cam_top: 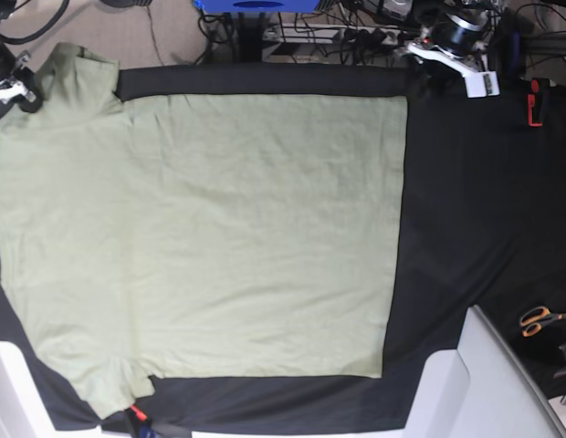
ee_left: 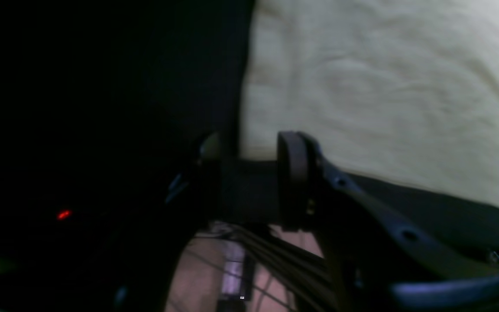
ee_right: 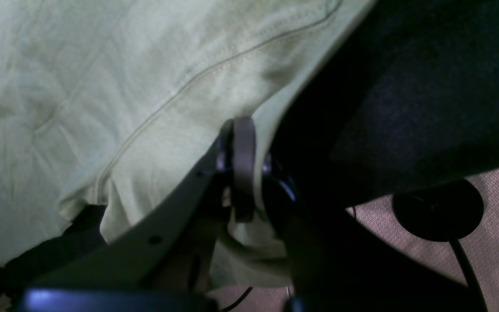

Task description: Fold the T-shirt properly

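The pale green T-shirt [cam_top: 219, 228] lies spread flat on the black cloth [cam_top: 475, 201], neckline end toward the base view's left. My right gripper [cam_top: 18, 91] is at the far left sleeve. In the right wrist view that gripper [ee_right: 243, 147] is shut on a fold of the T-shirt [ee_right: 102, 86] beside a stitched seam. My left gripper [cam_top: 429, 59] sits at the table's far edge by the shirt's hem corner. In the left wrist view its fingers [ee_left: 293, 173] stand apart with black cloth between them, and the T-shirt [ee_left: 383, 86] corner lies just beyond the tips.
Orange-handled scissors [cam_top: 539, 319] lie at the right edge, and a red clip [cam_top: 534, 102] sits farther back. White panels [cam_top: 475, 383] stand at the near right corner. Cables and gear crowd the far side. A black round foot [ee_right: 438, 210] rests on the carpet below.
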Tool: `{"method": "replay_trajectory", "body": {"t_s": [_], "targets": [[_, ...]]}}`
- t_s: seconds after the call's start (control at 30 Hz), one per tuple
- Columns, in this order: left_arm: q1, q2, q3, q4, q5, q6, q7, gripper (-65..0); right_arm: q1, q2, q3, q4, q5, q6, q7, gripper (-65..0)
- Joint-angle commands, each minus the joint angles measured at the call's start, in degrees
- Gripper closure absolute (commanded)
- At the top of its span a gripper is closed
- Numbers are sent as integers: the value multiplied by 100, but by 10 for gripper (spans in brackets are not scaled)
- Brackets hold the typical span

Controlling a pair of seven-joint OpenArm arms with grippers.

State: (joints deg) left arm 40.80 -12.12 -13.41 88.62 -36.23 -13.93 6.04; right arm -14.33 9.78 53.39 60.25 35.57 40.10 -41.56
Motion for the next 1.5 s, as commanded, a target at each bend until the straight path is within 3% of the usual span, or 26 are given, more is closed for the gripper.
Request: {"method": "replay_trajectory", "body": {"t_s": [0.0,0.2,0.43,0.63,0.9,1.0,1.2,1.33,1.47], "targets": [[39,-50,18,74,-39,-88,-125,-214,-31,72,11,28,-89,-10,-86,-3],[-40,21,62,13,-48,-88,-116,-234,-49,72,11,37,-89,-10,-94,-3],[-251,30,220,-356,-48,-88,-108,-476,-57,81,2,37,-89,-10,-94,-2],[-620,56,651,-858,-48,-88,-108,-479,-57,81,2,45,-89,-10,-94,-2],[-893,425,827,-1279,-48,-88,-108,-476,-57,90,2,54,-89,-10,-94,-2],[-893,443,827,-1297,-48,-88,-108,-390,-57,90,2,54,-89,-10,-94,-2],[-1033,443,827,-1323,-48,-88,-108,-13,-57,90,2,54,-98,-10,-94,-2],[-1051,443,827,-1236,-56,-88,-108,0,-57,90,2,72,-98,-10,-130,-2],[-946,495,774,-875,-56,-70,-108,0,-57,81,2,591,-98,-10,-552,-2]]}}
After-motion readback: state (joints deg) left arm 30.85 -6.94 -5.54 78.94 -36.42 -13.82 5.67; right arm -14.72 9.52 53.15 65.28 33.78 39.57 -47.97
